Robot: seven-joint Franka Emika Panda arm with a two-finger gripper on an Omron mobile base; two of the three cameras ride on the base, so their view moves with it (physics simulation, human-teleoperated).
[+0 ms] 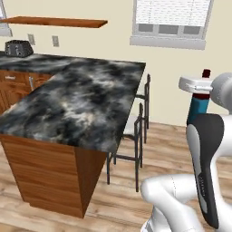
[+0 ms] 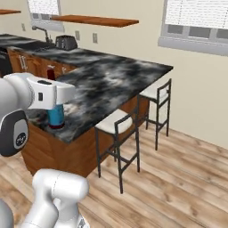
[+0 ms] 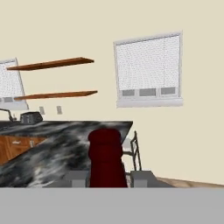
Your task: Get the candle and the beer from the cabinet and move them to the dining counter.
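My gripper [image 1: 195,86] is shut on the beer [image 1: 198,108], a dark red bottle with a blue label, and holds it upright in the air. In the left base view it hangs to the right of the dining counter [image 1: 77,104], apart from its marbled top. Seen from the right base view, the beer [image 2: 56,115] and gripper [image 2: 58,95] stand in front of the dining counter's [image 2: 111,80] near corner. In the hand view the beer's dark red neck [image 3: 106,157] rises between the fingertips [image 3: 142,178], with the dining counter [image 3: 52,153] ahead to the left. The candle and the cabinet are out of view.
Two stools [image 1: 136,127] [image 2: 118,129] stand along the island's window side on the wood floor. A toaster [image 1: 18,47] [image 2: 66,42] sits on the back counter under wooden shelves [image 1: 59,21]. A faucet [image 2: 42,31] rises at the far left.
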